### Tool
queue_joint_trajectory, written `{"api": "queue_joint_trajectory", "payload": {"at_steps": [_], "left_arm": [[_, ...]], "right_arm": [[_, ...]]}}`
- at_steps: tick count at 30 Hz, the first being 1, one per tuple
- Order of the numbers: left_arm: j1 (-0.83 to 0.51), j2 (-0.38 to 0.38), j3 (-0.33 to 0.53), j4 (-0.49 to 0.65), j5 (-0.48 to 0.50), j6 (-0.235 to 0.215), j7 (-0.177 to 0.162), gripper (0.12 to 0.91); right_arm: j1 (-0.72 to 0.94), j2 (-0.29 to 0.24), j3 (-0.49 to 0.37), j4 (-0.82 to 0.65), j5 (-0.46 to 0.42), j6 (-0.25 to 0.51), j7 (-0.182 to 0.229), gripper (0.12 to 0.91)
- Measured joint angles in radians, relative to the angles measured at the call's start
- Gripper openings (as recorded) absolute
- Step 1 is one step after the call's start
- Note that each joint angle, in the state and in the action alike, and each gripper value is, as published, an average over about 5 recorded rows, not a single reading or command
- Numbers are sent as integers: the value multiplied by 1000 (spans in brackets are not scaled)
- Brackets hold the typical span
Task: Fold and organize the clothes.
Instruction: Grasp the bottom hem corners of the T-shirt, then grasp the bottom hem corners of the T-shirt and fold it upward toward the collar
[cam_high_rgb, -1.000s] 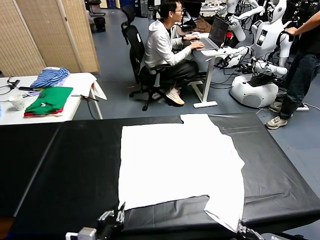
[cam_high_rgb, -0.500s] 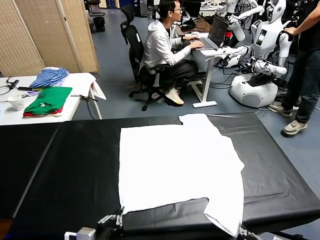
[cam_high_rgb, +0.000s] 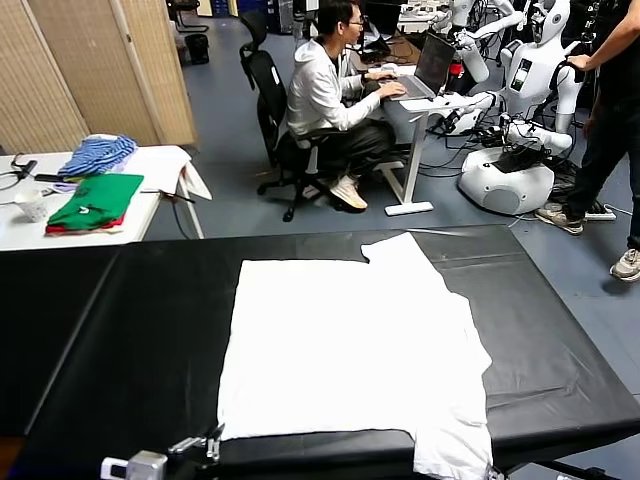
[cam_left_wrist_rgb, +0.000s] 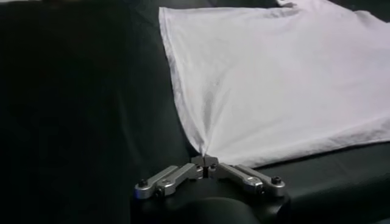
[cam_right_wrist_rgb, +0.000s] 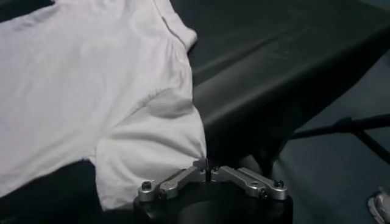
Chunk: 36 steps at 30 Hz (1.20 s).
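Observation:
The white T-shirt (cam_high_rgb: 350, 345) lies spread flat on the black table (cam_high_rgb: 120, 330), plain side up; no pink print shows. My left gripper (cam_high_rgb: 212, 441) is at the table's near edge, shut on the shirt's near left hem corner, as the left wrist view (cam_left_wrist_rgb: 205, 162) shows. My right gripper (cam_right_wrist_rgb: 207, 171) is shut on the edge of the near right sleeve (cam_right_wrist_rgb: 152, 152), which hangs over the table's front edge (cam_high_rgb: 455, 455). In the head view the right gripper is almost out of frame at the bottom right.
A side table (cam_high_rgb: 150, 170) at the far left holds folded green and red garments (cam_high_rgb: 95, 200) and a blue striped cloth (cam_high_rgb: 98, 152). A seated person (cam_high_rgb: 330, 100), a desk, other robots (cam_high_rgb: 520, 120) and a standing person are beyond the table.
Both grippers have pulled back toward me, dragging the shirt nearer; its near hem now reaches the table's front edge and the right sleeve hangs over it. The standing person has stepped right.

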<state>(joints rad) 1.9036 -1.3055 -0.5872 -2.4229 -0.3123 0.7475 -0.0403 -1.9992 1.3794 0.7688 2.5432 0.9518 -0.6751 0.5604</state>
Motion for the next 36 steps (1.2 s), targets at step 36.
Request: {"api": "queue_joint_trajectory", "payload": {"at_steps": [36], "left_arm": [[-237, -29, 43, 77, -102, -10, -70, 146]], "right_arm": [[431, -104, -65, -212, -83, 154, -131, 140]]}}
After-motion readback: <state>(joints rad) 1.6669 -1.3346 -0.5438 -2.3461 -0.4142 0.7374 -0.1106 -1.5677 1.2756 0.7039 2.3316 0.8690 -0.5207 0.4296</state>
